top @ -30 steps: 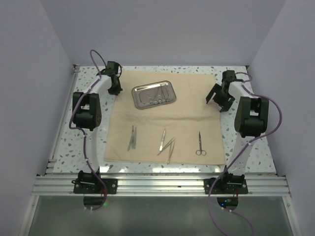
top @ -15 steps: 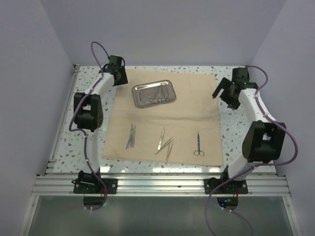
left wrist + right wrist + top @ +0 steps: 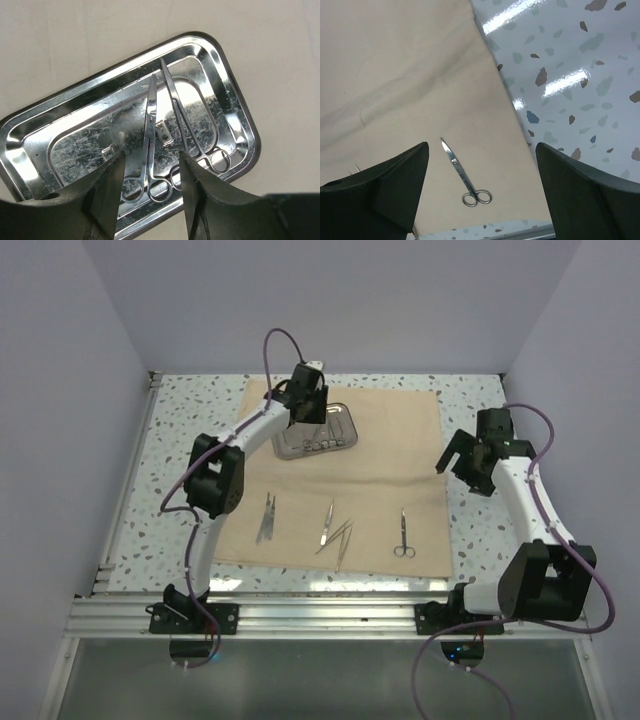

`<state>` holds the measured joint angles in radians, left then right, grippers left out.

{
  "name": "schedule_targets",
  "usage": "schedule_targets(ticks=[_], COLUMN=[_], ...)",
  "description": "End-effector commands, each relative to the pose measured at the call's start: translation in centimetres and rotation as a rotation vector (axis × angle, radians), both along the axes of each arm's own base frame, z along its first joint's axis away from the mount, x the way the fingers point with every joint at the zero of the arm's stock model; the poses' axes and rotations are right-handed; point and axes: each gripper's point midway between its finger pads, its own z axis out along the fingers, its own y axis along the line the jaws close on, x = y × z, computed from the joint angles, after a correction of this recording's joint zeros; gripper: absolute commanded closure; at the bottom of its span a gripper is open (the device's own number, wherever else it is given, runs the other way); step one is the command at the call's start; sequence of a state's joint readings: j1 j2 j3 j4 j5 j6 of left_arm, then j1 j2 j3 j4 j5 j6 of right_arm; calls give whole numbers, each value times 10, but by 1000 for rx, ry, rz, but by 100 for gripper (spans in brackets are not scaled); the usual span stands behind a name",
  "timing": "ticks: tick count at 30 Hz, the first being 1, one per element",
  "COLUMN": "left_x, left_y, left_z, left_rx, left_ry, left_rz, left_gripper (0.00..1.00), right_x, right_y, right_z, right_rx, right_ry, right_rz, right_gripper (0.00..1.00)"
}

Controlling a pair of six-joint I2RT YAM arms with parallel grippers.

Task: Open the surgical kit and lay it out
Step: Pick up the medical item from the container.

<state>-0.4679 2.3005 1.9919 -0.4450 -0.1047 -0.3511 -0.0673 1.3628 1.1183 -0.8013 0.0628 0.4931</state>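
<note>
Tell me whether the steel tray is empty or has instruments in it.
Not empty: two ring-handled instruments lie side by side on the floor of the steel tray, plain in the left wrist view.

1. Cloth wrap [image 3: 395,65]: beige woven fabric, matt, soft, lightly creased.
2. Steel tray [image 3: 75,150]: polished metal, mirror-bright, its base hazed with fine scratches.
3. Ring-handled instruments [image 3: 148,135] in the tray: bare silver metal, smooth and glossy.
4. Scissors [image 3: 460,172] and tweezers [image 3: 268,518]: the same bright metal (too small to judge any wear).
5. Table top [image 3: 570,60]: pale speckled terrazzo-look surface, smooth, high gloss, with streaks of glare.
6. Left gripper [image 3: 151,159], fingers [image 3: 105,195]: black plastic, matt, faintly grained.
7. Right gripper [image 3: 481,146], fingers [image 3: 580,190]: the same matt black plastic.
8. Arm links [image 3: 255,428]: white shell, smooth, slight sheen.
9. Cables [image 3: 267,350]: purple sheath, smooth.
10. Rail [image 3: 330,615]: ribbed silver metal, satin finish.
</note>
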Motion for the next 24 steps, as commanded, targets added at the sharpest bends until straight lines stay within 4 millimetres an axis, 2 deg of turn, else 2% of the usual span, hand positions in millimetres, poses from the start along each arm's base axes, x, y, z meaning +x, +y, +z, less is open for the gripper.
schedule_targets(ticks=[1, 5, 6, 7, 9, 10, 15, 21, 24], left_x=[1, -14, -16, -24, -31, -38, -54, -59, -51], left_y=[0, 2, 5, 9, 10, 13, 15, 4, 1], left_z=[-8, -14, -8, -18, -16, -25, -35, -37, -32], left_rx=[26, 81, 84, 105, 106, 119, 133, 133, 135], left_ry=[24, 41, 33, 53, 50, 69, 99, 93, 80], left_rz=[-8, 0, 5, 8, 1, -1, -14, -34, -27], left_gripper=[50, 53, 54, 55, 57, 59, 66, 66, 66], right_x=[-21, -28, -29, -31, -32, -34, -36, -35, -34], right_y=[-4, -5, -5, -4, -4, -3, -3, -3, -4], right_z=[2, 3, 4, 2, 1, -1, -6, -8, -7], right_rx=[-34, -43, -42, -40, -37, -35, -30, -33, -39], right_ry=[21, 24, 19, 22, 22, 25, 30, 32, 28], right_rz=[11, 9, 10, 11, 7, 8, 6, 8, 12], right_gripper=[8, 8, 8, 8, 8, 8, 8, 8, 8])
